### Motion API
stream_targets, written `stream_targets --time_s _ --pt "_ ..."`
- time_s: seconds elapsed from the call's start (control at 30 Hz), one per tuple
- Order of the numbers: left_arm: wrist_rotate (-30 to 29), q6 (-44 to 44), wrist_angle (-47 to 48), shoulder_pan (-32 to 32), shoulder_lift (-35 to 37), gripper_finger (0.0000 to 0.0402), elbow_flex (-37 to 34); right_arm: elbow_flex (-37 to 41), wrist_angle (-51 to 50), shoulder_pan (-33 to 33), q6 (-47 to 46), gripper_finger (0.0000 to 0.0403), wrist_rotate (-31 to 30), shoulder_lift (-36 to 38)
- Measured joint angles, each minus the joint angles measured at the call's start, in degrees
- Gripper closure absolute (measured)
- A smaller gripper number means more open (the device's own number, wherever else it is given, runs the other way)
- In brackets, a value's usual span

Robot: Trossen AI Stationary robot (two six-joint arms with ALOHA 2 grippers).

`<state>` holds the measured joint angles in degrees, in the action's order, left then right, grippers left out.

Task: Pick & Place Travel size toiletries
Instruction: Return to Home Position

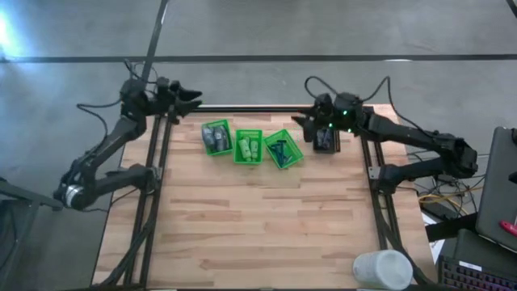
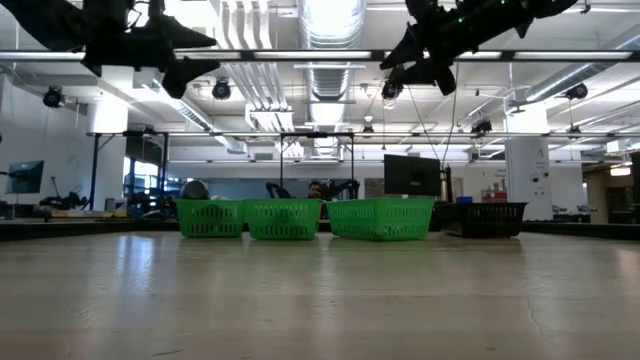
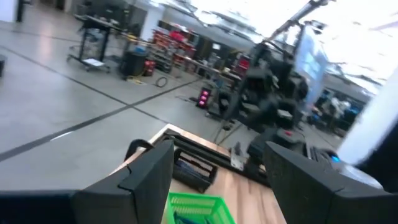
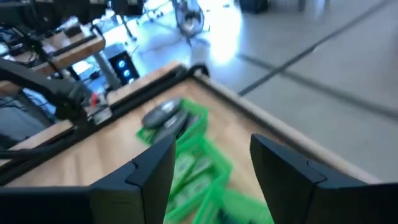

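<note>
High view: the left gripper (image 1: 192, 98) is hovering past the wooden table's (image 1: 258, 230) far left corner. The right gripper (image 1: 300, 122) is hanging over the far edge, just beside the black basket (image 1: 326, 140). Three green baskets are sitting in a row near the far edge. The dark grey tubes (image 1: 215, 136) are lying in the left green basket (image 1: 203, 133), the green bottles (image 1: 248, 148) in the middle green basket (image 1: 236, 158), and the razor sticks (image 1: 281, 150) in the right green basket (image 1: 297, 147). A white cylinder (image 1: 382, 269) is standing at the near right corner. Low view: both grippers are hanging high, well clear of the tabletop. The baskets are lining up far back, and their contents are not readable through the mesh. Left wrist view: the left gripper (image 3: 217, 152) is holding nothing and its jaws are spread wide. One green basket rim and the black basket are showing between the fingers (image 3: 143, 180). Right wrist view: the right gripper (image 4: 212, 142) is likewise gaping and empty. It is looking down the basket row, with the grey tubes in the farthest basket.
</note>
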<state>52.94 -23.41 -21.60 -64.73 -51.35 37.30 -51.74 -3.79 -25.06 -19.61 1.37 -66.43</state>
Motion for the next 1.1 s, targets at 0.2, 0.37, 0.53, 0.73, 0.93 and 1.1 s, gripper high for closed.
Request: stream_targets --time_s 0.2,0.37,0.53,0.73,0.93,1.1 --pt "10.3 1.1 0.0 -5.4 3.0 0.0149 0.2 -4.7 -0.4 0.0 7.6 0.0206 0.1 1.6" --pt "11.5 3.7 -0.4 -5.7 9.1 0.0149 1.1 -7.3 -0.7 0.8 10.8 0.0215 -5.1 1.9" --pt "11.7 5.7 1.3 -9.0 11.3 0.0149 1.0 -7.3 -0.5 -1.9 13.8 0.0226 -6.3 1.9" --pt "12.6 7.5 5.2 -15.2 11.1 0.0149 0.9 -5.5 -0.7 -3.9 16.7 0.0239 -13.5 1.9" --pt "13.1 9.7 7.3 -19.4 11.2 0.0149 0.9 -5.0 -0.8 -4.3 17.7 0.0255 -15.1 2.3" --pt "15.2 4.2 8.5 -21.1 12.0 0.0149 0.8 -4.9 -0.8 -4.2 17.9 0.0269 -14.6 3.0"
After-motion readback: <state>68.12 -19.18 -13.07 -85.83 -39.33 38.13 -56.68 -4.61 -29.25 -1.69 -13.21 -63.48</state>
